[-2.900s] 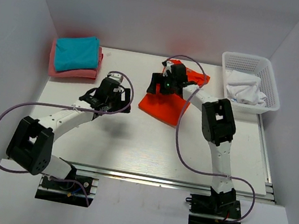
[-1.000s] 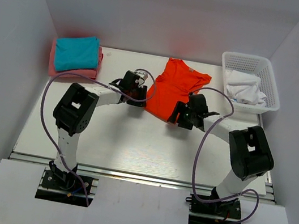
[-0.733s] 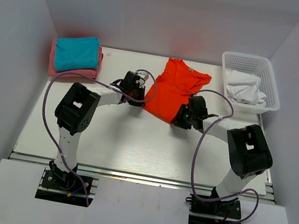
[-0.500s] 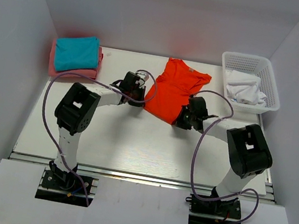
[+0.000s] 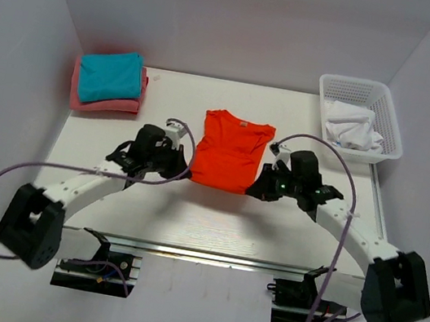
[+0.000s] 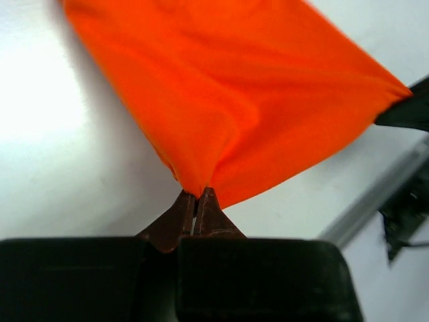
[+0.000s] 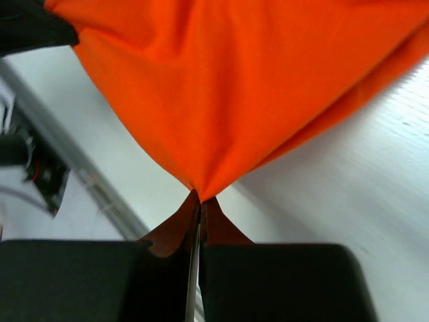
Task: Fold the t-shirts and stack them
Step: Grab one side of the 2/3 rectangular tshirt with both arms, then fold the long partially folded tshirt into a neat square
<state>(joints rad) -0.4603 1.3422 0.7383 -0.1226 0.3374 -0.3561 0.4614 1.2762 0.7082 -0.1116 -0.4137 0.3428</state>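
Orange-red t-shirt (image 5: pixel 229 151) stretches between the two pairs of jaws, its collar end lying on the table (image 5: pixel 191 207) beyond them. Left gripper (image 6: pixel 196 201) and right gripper (image 7: pixel 200 204) each pinch a hem corner, jaws closed tight, cloth fanning out from the tips. It looks light, limp and easily creased. The corners seem the sound hold, pulled taut and level.

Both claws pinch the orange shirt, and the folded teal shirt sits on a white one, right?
Not white: the top external view shows the teal shirt on a pink shirt. The left gripper and right gripper do pinch the orange shirt.
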